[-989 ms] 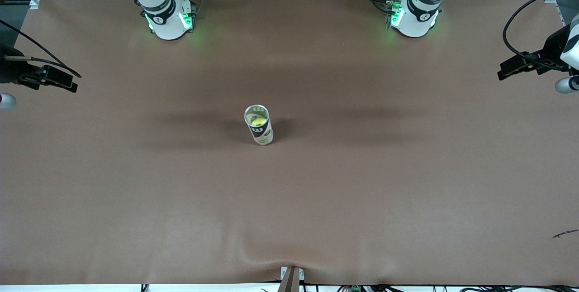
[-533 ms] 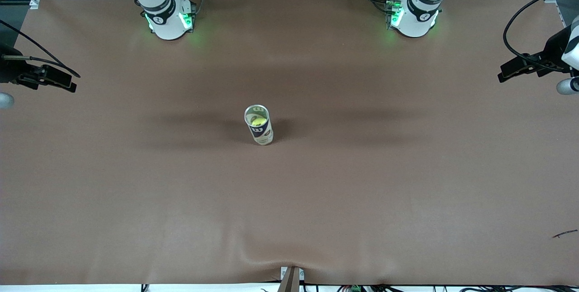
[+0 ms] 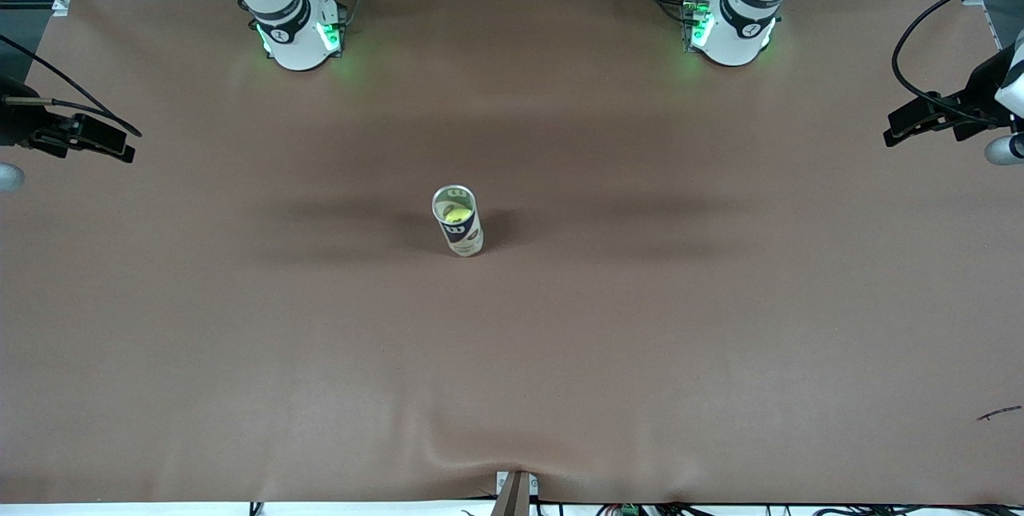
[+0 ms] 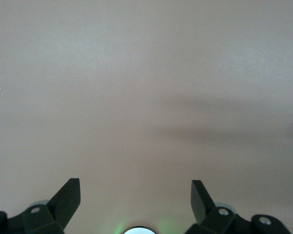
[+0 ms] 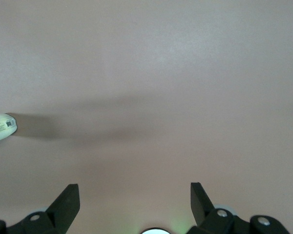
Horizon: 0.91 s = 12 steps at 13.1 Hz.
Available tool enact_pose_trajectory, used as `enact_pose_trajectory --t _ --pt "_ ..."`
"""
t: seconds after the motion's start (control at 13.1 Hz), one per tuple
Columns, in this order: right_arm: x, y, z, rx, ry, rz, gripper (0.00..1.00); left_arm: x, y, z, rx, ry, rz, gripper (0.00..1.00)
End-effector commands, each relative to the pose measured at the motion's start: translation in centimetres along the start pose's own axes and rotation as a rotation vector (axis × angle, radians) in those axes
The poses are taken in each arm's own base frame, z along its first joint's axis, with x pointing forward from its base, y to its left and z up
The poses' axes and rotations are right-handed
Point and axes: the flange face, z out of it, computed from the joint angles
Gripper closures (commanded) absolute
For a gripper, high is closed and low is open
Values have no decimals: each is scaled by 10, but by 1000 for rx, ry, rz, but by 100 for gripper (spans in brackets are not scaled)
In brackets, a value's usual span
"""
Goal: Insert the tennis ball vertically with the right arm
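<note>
A tennis ball can stands upright in the middle of the table, its mouth open at the top. The yellow tennis ball sits inside it, below the rim. My right gripper hangs over the right arm's end of the table, well away from the can. In the right wrist view this gripper is open and empty over bare cover, with the can at the picture's edge. My left gripper hangs over the left arm's end of the table. Its wrist view shows the left gripper open and empty too.
A brown cover spreads over the whole table, with a raised wrinkle near the edge closest to the front camera. A small dark scrap lies toward the left arm's end.
Both grippers have hardly moved at the table's ends. The can and the ball in it have not moved.
</note>
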Motion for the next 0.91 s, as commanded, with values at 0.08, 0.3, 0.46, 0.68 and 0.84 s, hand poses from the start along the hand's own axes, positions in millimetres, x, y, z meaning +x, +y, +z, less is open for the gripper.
enact_pose_trajectory --t 0.08,0.3,0.46,0.68,0.84 --pt "-6 2 -7 -7 4 14 0 -1 1 -9 -6 20 17 0" --pt "-7 2 -8 -7 0 13 0 -1 1 -10 -3 22 19 0" --pt "-7 5 -7 -6 -3 17 0 -2 3 -11 -1 23 25 0" --pt "-8 7 -9 -6 0 20 0 -3 3 -12 0 22 43 0" --pt "-10 6 -11 -6 -2 19 0 -2 2 -11 -1 20 71 0"
